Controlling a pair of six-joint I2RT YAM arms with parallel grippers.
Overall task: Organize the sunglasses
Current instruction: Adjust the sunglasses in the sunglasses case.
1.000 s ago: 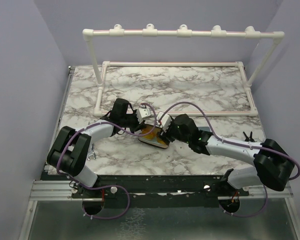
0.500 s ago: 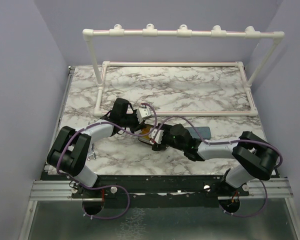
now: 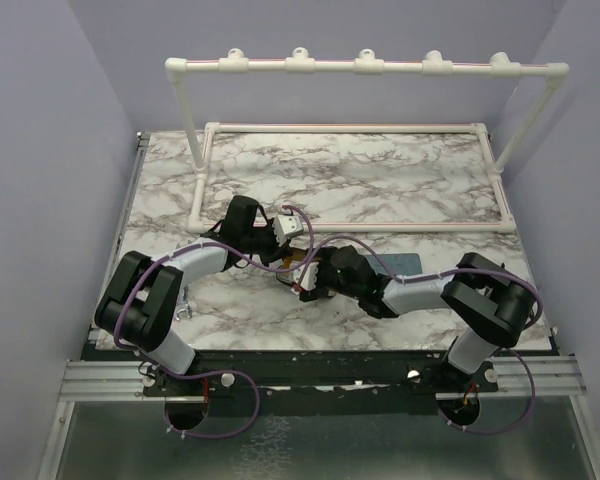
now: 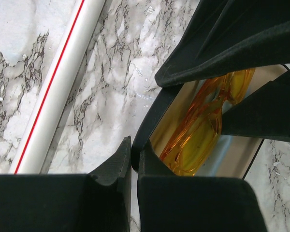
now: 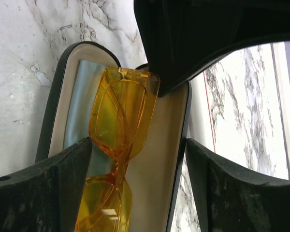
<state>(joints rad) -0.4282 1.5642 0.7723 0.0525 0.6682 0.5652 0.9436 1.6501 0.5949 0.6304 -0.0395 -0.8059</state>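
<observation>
The translucent yellow-orange sunglasses [image 5: 120, 113] lie folded inside an open black case [image 5: 49, 116] with a cream lining. My right gripper [image 5: 137, 162] is open and straddles the case, one finger on each side, with the sunglasses [image 4: 203, 130] between them and untouched. My left gripper [image 4: 133, 155] is shut on the case's rim [image 4: 153, 116] at the far end. In the top view both grippers meet mid-table, the left gripper [image 3: 288, 260] above the right gripper [image 3: 308, 283], and they hide most of the case.
A grey-blue rectangular case [image 3: 408, 264] lies just right of the grippers, behind my right arm. The white pipe frame's front bar [image 3: 400, 228] runs close behind them; the same pipe [image 4: 58, 82] shows beside the case. Purple walls close in both sides.
My right arm has folded in and its gripper has moved left and nearer over the case, uncovering the grey-blue case. The left arm has kept still on the rim.
</observation>
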